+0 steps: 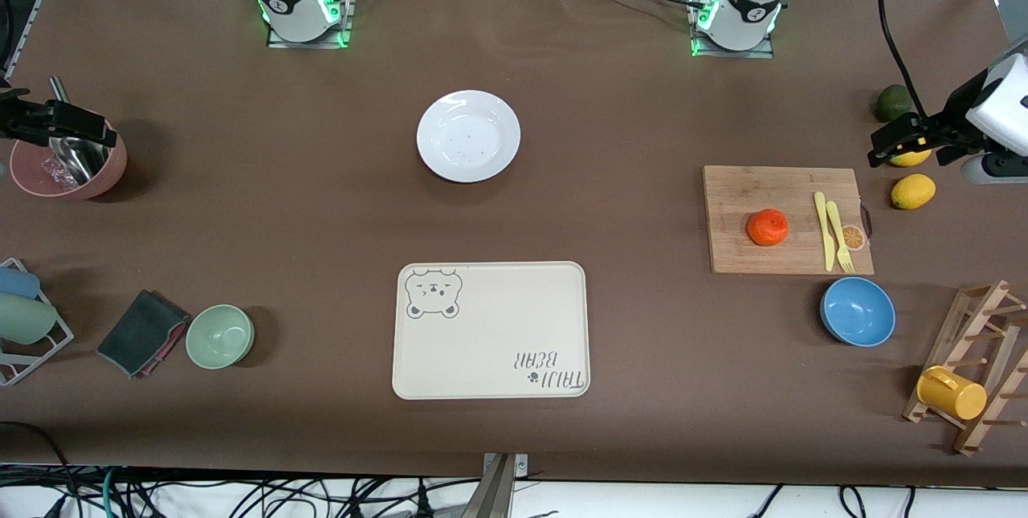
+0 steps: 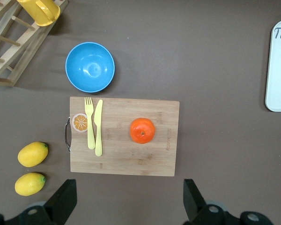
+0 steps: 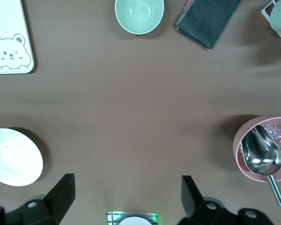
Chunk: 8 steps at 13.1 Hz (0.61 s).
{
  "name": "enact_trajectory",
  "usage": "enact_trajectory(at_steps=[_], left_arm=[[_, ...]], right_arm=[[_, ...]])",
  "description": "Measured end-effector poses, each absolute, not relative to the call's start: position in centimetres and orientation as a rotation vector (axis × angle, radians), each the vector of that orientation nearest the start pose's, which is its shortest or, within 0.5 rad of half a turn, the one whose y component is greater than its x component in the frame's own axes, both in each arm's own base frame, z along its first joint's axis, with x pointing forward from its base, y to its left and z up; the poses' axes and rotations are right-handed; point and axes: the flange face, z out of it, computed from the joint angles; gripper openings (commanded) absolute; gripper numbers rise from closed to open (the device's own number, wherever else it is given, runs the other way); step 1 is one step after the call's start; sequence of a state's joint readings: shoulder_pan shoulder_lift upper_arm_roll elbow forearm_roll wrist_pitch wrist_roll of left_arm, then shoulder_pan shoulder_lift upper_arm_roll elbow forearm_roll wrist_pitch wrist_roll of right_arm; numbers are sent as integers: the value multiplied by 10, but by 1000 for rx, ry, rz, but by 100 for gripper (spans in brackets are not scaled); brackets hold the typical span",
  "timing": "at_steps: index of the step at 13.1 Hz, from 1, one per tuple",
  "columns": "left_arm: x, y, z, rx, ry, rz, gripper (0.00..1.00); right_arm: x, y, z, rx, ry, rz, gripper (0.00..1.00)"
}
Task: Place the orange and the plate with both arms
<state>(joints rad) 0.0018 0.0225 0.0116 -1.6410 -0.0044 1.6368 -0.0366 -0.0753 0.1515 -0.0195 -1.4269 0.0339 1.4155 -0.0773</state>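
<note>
**Orange and plate both untouched, arms held high with fingers wide**

The orange (image 1: 767, 227) sits on a wooden cutting board (image 1: 739, 189) toward the left arm's end of the table (image 1: 241, 181), beside a yellow plastic knife (image 1: 823, 230) and fork (image 1: 840, 238). The white plate (image 1: 468, 136) lies bare on the table about midway between the two arm bases, farther from the front camera than a beige bear-printed tray (image 1: 491, 332), which holds nothing.

The left gripper (image 1: 903, 140) hangs in the air at its end of the table, over the lemons (image 1: 912, 191) next to the board. Its fingers (image 2: 62, 202) stand wide apart and hold nothing; its wrist view looks straight down on the orange. The right gripper (image 1: 36, 123) hangs over a pink bowl (image 1: 104, 173) with a metal scoop (image 3: 260, 152) in it, at the right arm's end. Its fingers (image 3: 62, 197) are also spread wide and empty, and the plate shows at the edge of its wrist view.

Nothing of the task looks done yet. Neither fruit nor plate is lifted or gripped. My guess is the tray is the destination, so both pick-ups and both placements remain.

A blue bowl (image 1: 858, 311), a green bowl (image 1: 220, 336) and a folded dark cloth (image 1: 140, 332) lie nearer the front camera.
</note>
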Motion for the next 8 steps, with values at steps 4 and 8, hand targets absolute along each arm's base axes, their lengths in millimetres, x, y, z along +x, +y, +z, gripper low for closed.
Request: enact_trajectory(at_steps=[4,8], left_arm=[[565,7,584,-3144,-79,44,100],[566,4,580,-3144,-70,58,100]], right_arm=[[581,-50,593,-3087,23,247,100],[581,-50,593,-3087,23,247,100]])
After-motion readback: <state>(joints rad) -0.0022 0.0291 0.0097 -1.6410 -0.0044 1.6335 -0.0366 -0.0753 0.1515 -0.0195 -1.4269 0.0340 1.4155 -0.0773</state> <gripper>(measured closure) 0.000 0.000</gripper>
